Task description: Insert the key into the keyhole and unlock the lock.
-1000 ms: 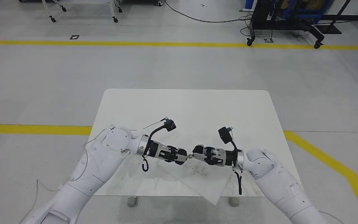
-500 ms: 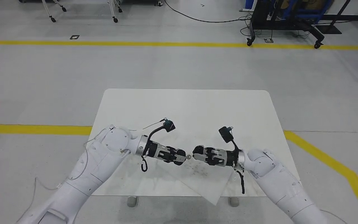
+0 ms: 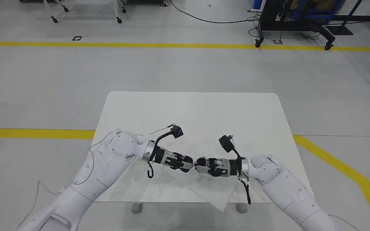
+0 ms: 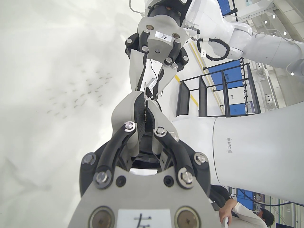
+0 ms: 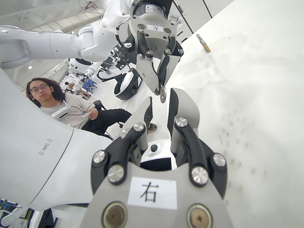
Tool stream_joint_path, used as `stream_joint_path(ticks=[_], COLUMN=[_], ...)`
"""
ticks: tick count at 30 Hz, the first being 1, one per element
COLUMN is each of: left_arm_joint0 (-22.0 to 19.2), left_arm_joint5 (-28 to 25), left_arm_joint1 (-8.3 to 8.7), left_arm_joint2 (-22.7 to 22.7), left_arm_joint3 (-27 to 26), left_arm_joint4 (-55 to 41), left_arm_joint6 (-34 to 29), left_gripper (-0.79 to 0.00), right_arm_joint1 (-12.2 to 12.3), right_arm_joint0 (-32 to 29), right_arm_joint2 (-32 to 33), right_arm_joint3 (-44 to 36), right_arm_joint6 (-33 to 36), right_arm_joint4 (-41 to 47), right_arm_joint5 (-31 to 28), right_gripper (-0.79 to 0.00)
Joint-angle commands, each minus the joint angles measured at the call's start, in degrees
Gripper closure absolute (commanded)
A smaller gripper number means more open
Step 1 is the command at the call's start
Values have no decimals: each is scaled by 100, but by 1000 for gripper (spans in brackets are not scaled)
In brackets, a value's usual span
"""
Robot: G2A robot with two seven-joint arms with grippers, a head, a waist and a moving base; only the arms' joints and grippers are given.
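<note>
A small silver key (image 5: 163, 95) is pinched in my left gripper (image 5: 159, 90), which is shut on it, with the round head poking out past the tips. In the left wrist view the key (image 4: 144, 89) shows edge-on between the left gripper's (image 4: 144, 97) dark pads. My right gripper (image 5: 161, 99) faces it tip to tip and is open, one finger on each side of the key's head without closing on it. From above, the left gripper (image 3: 189, 163) and right gripper (image 3: 200, 166) meet over the table's front part. A brass padlock (image 5: 204, 44) lies on the table beyond the left gripper.
The white table (image 3: 191, 110) carries the arms' work area near its front edge. A white sheet (image 3: 222, 199) hangs over that front edge under the right arm. The table's far half is bare.
The right gripper has slid left toward the left gripper and its wrist has turned, bringing its fingers around the key's head. The left arm has hardly moved.
</note>
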Motion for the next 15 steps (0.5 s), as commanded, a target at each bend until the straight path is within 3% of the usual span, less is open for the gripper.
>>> stream_joint_path(ticks=[1,5,8,15], left_arm_joint0=[-7,-20,-39,-73], left_arm_joint5=[6,6,-4,-75], left_arm_joint1=[4,12,16,23], left_arm_joint2=[29,89,126,161], left_arm_joint3=[-20,-51,-27,1], left_arm_joint4=[13,34,38,41], left_arm_joint6=[-6,-5,4,76], left_gripper=[0,0,0,0], right_arm_joint1=[-2,1,6,23], right_arm_joint0=[22,45,66,86], right_arm_joint2=[-25,-65,-91,-141], right_arm_joint3=[13,36,45,93], right_arm_joint6=[-21,-66,-73,-100], right_arm_joint4=[-6,-6,-10,28], right_arm_joint5=[24,34,29,-23], right_gripper=[-111,-80,0,0])
